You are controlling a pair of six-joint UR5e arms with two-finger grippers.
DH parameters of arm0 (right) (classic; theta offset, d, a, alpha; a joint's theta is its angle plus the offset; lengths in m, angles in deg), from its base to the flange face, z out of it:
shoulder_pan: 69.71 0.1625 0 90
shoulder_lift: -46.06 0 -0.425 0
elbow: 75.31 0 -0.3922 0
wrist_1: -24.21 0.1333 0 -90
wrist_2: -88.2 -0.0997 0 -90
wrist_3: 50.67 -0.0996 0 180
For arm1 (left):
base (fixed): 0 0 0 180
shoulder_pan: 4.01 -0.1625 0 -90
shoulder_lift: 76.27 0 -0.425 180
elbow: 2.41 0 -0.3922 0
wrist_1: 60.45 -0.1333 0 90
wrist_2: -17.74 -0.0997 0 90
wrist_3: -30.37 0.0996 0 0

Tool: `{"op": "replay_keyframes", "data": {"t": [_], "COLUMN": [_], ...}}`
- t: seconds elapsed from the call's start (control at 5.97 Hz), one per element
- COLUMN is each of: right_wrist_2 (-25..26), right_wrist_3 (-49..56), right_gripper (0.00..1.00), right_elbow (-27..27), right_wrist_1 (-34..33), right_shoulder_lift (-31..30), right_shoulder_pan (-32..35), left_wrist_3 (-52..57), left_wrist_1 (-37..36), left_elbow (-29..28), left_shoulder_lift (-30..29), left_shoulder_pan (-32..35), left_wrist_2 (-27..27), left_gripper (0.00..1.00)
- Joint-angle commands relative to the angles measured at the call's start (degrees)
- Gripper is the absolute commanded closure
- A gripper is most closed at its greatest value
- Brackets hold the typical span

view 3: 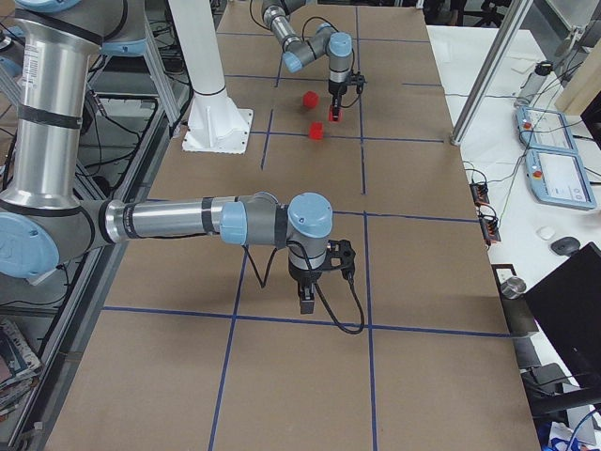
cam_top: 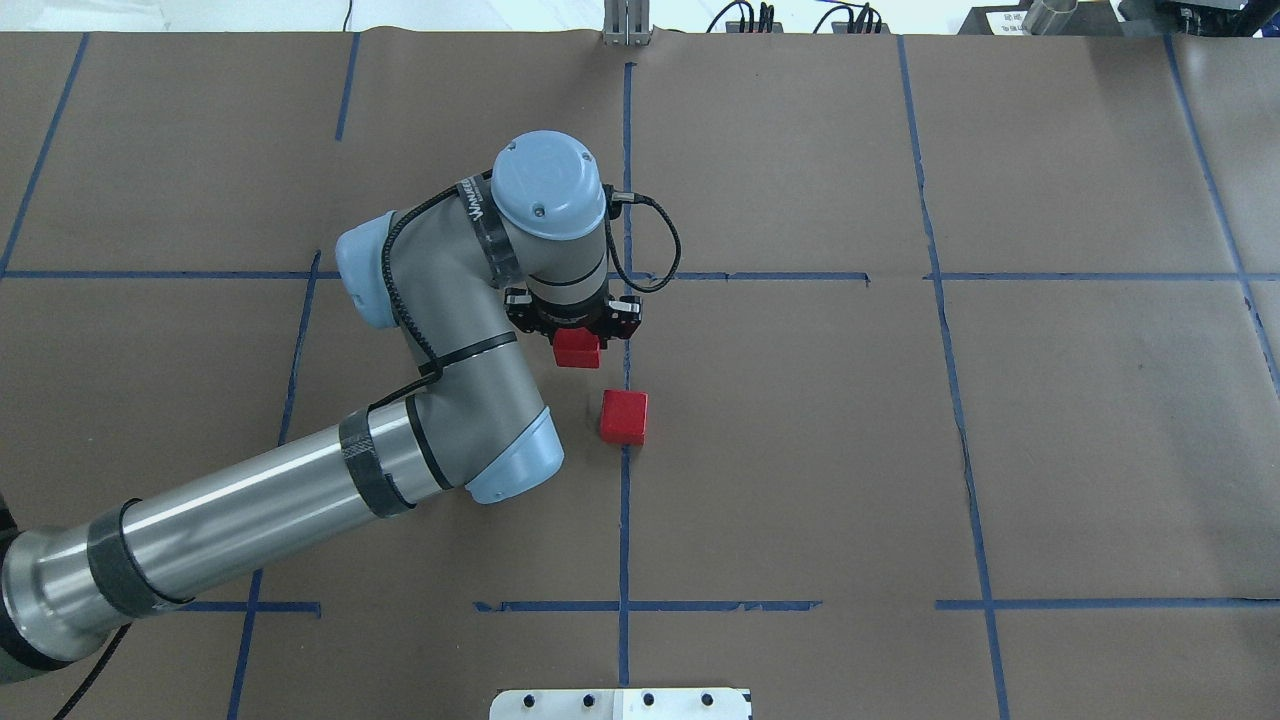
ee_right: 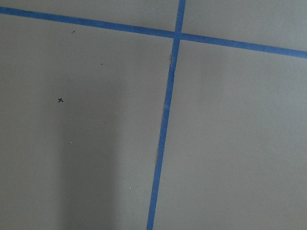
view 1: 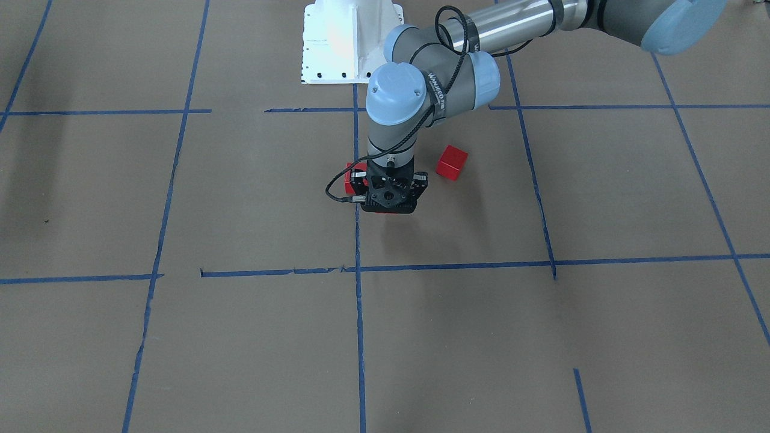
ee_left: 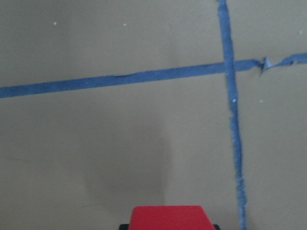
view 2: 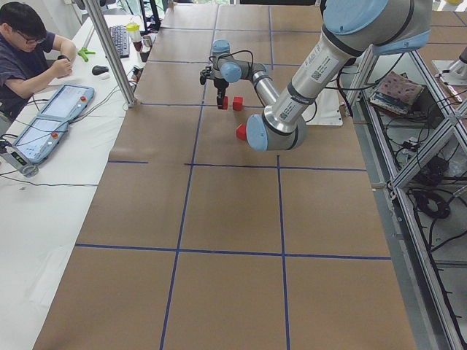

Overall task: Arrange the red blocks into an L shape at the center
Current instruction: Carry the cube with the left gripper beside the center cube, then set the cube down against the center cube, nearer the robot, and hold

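Note:
My left gripper (cam_top: 576, 338) points down near the table's center and is shut on a red block (cam_top: 578, 353), which also fills the bottom edge of the left wrist view (ee_left: 168, 218). The block seems to hang just above the paper. A second red block (cam_top: 624, 416) sits on the paper just right of the gripper and nearer my base, by a blue tape line. The third red block (view 1: 451, 162) lies on my left side of the gripper; in the overhead view my left arm hides it. My right gripper (view 3: 305, 303) shows only in the exterior right view, empty above the paper, so I cannot tell whether it is open or closed.
Brown paper with a grid of blue tape lines (cam_top: 625, 500) covers the table. My white base (view 1: 352, 42) stands at the table's near edge. An operator (view 2: 29, 44) sits at a side table with teach pendants (view 2: 51, 120).

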State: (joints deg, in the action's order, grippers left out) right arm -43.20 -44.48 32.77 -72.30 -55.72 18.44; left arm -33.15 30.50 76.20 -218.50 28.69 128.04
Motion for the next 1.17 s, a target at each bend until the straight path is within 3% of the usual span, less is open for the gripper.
{"op": "replay_keyframes", "data": {"t": [0.0,0.33,1.0], "right_wrist_2": [0.00,0.00,-0.17], "right_wrist_3": [0.05,0.05,0.05], "right_gripper": [0.00,0.00,0.00], "right_elbow": [0.12,0.12,0.12], "right_wrist_1": [0.01,-0.08,-0.08], "right_shoulder_lift": [-0.09,-0.09,-0.09], "right_shoulder_pan": [0.09,0.09,0.00], "left_wrist_3": [-4.22,-5.38,-5.38], "left_wrist_1": [1.50,1.95,2.04], "left_elbow": [-3.19,-3.28,-3.28], "left_shoulder_lift": [-2.62,-2.62,-2.35], "left_shoulder_pan": [-2.27,-3.95,-4.75], "left_wrist_2": [-0.43,-3.67,-3.78], "left_gripper": [0.93,0.92,0.92]}}
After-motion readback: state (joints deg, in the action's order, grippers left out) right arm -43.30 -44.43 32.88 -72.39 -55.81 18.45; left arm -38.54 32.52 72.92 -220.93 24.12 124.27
